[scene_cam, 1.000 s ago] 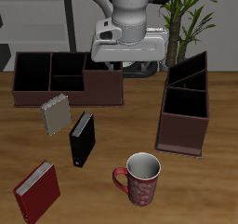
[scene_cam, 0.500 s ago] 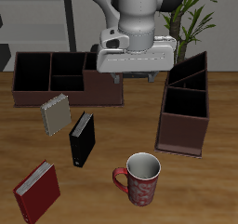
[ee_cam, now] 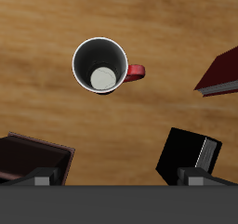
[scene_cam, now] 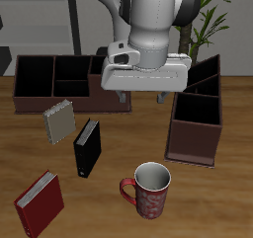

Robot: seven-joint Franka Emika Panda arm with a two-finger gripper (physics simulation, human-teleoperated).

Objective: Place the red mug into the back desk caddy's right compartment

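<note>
The red mug (scene_cam: pixel 148 191) stands upright near the table's front edge, its handle pointing away from the narrower caddy. In the wrist view the mug (ee_cam: pixel 100 65) shows from above with its light grey inside. The back desk caddy (scene_cam: pixel 67 84) is a long low dark-brown box at the back. One large end cell (scene_cam: pixel 34 78) lies open to view; the other end cell (scene_cam: pixel 107 87) is partly hidden behind my gripper. I cannot tell which one is the right compartment. My gripper (scene_cam: pixel 142 98) is open and empty, high above the table between the two caddies, well back from the mug.
A narrower brown caddy (scene_cam: pixel 196 116) with slanted dividers stands beside the mug's area. A black book (scene_cam: pixel 87 147), a pale book (scene_cam: pixel 59 121) and a red book (scene_cam: pixel 40 202) lie in front of the long caddy. A plant (scene_cam: pixel 203 15) stands behind.
The gripper has moved forward from over the long caddy's end towards the table's middle and come lower. The mug and books have not moved.
</note>
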